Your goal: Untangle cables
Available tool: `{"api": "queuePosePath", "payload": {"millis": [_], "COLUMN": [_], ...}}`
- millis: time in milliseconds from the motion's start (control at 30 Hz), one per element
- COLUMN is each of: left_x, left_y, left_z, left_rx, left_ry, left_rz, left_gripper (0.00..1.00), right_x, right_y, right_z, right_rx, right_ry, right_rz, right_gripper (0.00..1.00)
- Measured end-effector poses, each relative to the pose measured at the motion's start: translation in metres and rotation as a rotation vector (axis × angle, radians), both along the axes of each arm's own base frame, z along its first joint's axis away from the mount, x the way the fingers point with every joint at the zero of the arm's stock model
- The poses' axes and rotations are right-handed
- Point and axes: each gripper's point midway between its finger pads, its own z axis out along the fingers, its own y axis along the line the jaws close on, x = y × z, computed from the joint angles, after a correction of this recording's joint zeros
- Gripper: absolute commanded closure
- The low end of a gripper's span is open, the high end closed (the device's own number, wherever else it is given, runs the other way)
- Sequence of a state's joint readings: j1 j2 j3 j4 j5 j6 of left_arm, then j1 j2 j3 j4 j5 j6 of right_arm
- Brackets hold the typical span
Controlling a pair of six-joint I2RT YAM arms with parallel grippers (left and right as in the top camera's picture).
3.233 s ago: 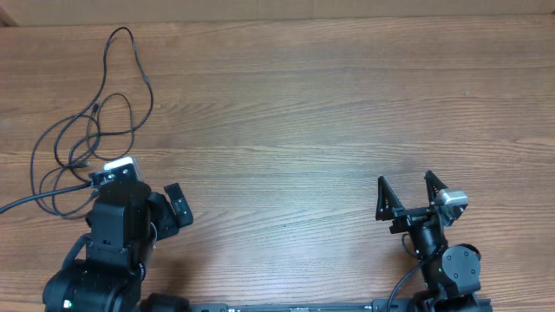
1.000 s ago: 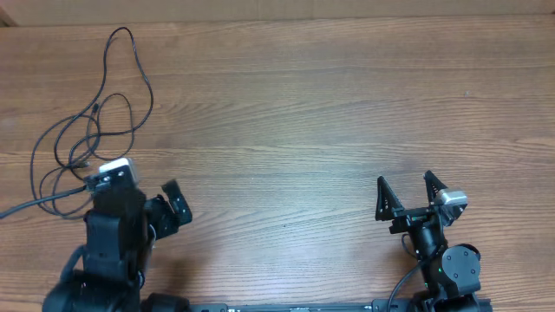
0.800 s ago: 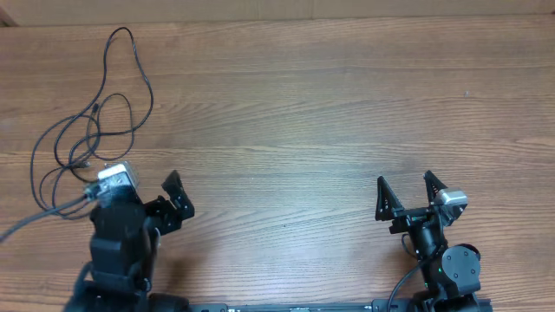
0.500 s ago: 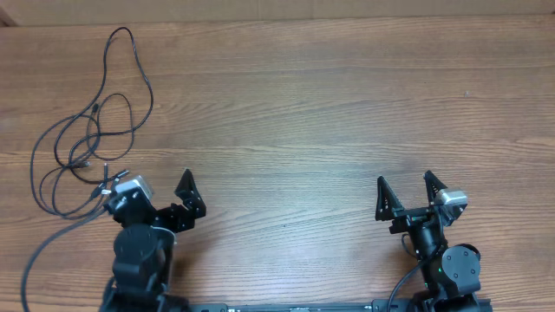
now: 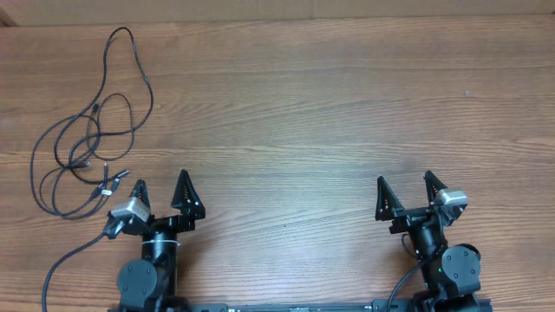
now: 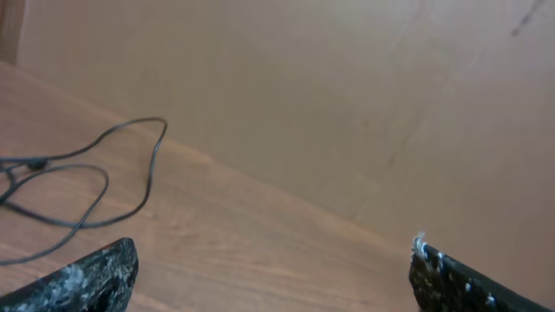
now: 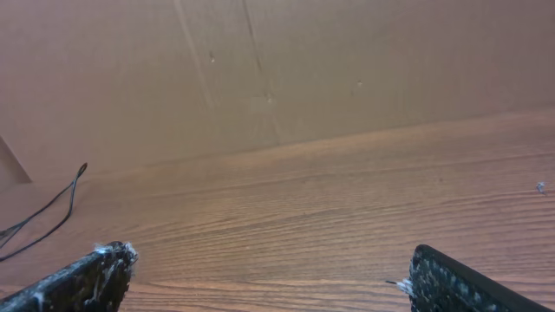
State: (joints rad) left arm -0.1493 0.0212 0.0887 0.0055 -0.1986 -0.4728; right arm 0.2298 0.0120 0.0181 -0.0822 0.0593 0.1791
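Note:
The cables lie in loose, overlapping black loops at the table's far left, with small plug ends near their lower part. My left gripper stands open just right of the loops' near end, touching nothing. The left wrist view shows one cable loop ahead to the left, beyond the left gripper and its wide-apart fingers. At the front right my right gripper is open and empty. In the right wrist view a strand of cable shows far left, well away from the right gripper.
A cardboard wall runs along the table's far edge. The left arm's thicker black cable curves over the table's front left corner. Both arm bases sit at the front edge.
My left arm has swung away from the cables' lower right, moving right and slightly away from the front edge, fingers now pointing forward. The cables and the right arm have not moved.

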Motion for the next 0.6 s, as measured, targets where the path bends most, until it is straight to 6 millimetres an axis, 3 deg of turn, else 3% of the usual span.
{"api": "queuePosePath", "payload": {"millis": [233,600], "left_x": [0.004,0.003], "left_y": [-0.004,-0.036], "left_z": [-0.010,-0.020], "left_rx": [0.010,0.265], "left_ry": [-0.028,-0.011], "left_rz": [-0.021,-0.188], "left_gripper": [0.00,0.01], "right_x": [0.000,0.000], "right_y": [0.000,0.000], "right_z": [0.000,0.000], "right_rx": [0.000,0.000], "right_ry": [0.000,0.000], "right_rz": [0.000,0.000], "right_gripper": [0.00,0.00]}}
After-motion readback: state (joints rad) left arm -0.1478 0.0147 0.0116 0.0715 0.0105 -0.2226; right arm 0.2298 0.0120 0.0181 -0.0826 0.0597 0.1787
